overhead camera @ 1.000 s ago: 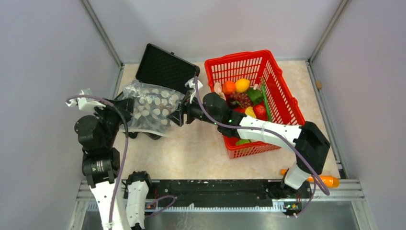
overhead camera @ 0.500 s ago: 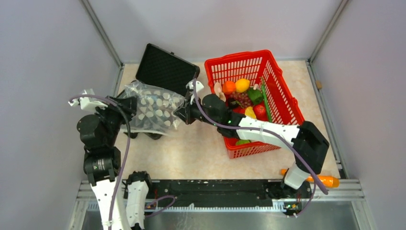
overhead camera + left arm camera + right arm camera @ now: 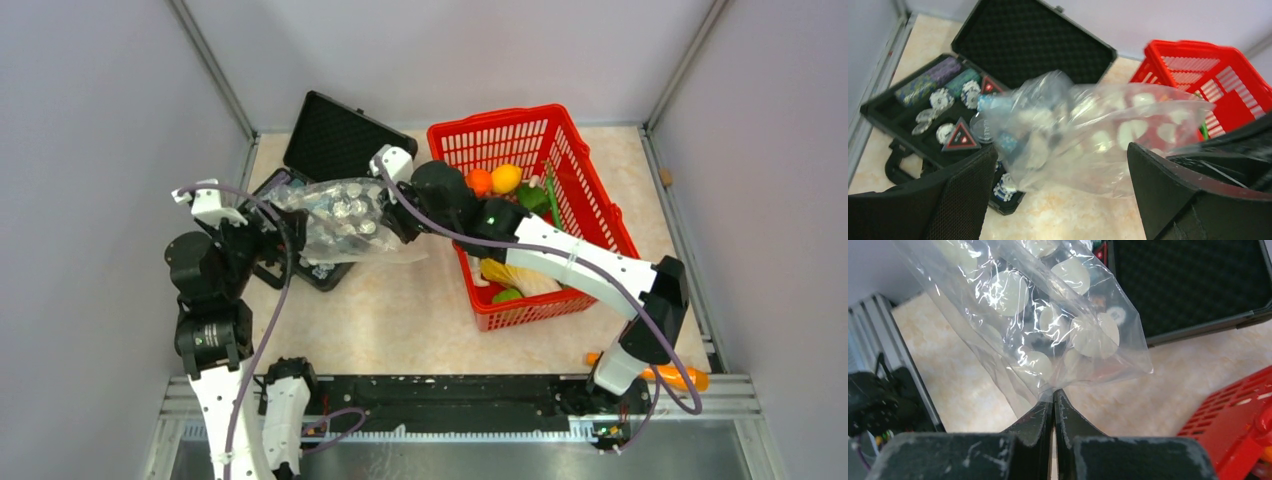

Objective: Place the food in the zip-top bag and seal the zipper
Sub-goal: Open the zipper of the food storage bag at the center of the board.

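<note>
the zip-top bag (image 3: 352, 222) hangs crumpled in the air, clear of the worktop (image 3: 420, 310), above the near corner of the open black case (image 3: 345, 140) and just left of the red basket (image 3: 497, 121). pale round spots show on its film, and it cannot be told whether they are printed or lie inside; the zipper cannot be made out among the creases. the right gripper (image 3: 1054, 396) is pressed together on a fold at the bag's right end, with the film fanning up and away from its fingertips in the right wrist view. the left gripper (image 3: 1060, 162) stands wide apart at the bag's other end, its two black fingers (image 3: 963, 195) to either side of the film and not seen touching it. the food lies in the basket: an orange (image 3: 479, 181), a yellow lemon (image 3: 506, 177), a green pepper (image 3: 530, 197) and a pale cabbage (image 3: 518, 277) beneath the right arm. the case's tray (image 3: 908, 107) holds stacked chips and small triangular pieces. an orange carrot-shaped piece (image 3: 678, 378) lies by the right arm's base.
</note>
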Robot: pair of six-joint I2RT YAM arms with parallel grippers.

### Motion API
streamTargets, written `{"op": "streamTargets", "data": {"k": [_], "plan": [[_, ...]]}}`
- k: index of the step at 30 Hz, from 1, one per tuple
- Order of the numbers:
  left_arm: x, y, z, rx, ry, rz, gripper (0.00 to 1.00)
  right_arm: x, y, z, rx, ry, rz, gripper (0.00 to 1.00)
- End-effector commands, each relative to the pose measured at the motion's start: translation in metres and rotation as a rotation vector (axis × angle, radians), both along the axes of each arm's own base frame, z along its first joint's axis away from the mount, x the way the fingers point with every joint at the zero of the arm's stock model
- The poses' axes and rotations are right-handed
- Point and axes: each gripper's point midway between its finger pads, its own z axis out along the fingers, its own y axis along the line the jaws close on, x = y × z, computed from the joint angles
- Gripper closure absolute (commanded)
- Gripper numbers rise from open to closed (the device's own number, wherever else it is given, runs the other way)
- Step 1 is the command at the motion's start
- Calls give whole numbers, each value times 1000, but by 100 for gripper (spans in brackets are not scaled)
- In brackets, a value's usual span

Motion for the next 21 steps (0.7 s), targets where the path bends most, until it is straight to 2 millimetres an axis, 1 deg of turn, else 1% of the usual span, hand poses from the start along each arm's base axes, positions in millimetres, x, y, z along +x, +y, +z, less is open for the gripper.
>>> {"op": "streamTargets", "data": {"k": [1,3,6,8,10,15,17,19,21], "plan": [[-12,-26,44,145,-129,-189,1,-5,-26,-37,-268,-17,79,100],[-17,-30,48,194,-149,-225,1,-6,-33,-45,-317,-22,91,100],[-25,-51,42,244,-154,-380,1,-9,-35,-48,-339,-47,128,100],[-30,-67,35,228,-134,-504,1,-16,-33,-44,-323,-71,188,100],[-38,-80,32,213,-131,-611,1,-19,-32,-36,-294,-108,217,100],[-45,-91,22,207,-120,-706,1,-32,-35,-14,-227,-179,288,100],[-47,-95,17,199,-112,-737,1,-35,-38,-7,-213,-206,297,100],[-47,-98,13,196,-97,-759,1,-38,-40,-2,-201,-228,314,100],[-43,-99,8,201,-74,-759,1,-43,-41,1,-187,-242,339,100]]}}
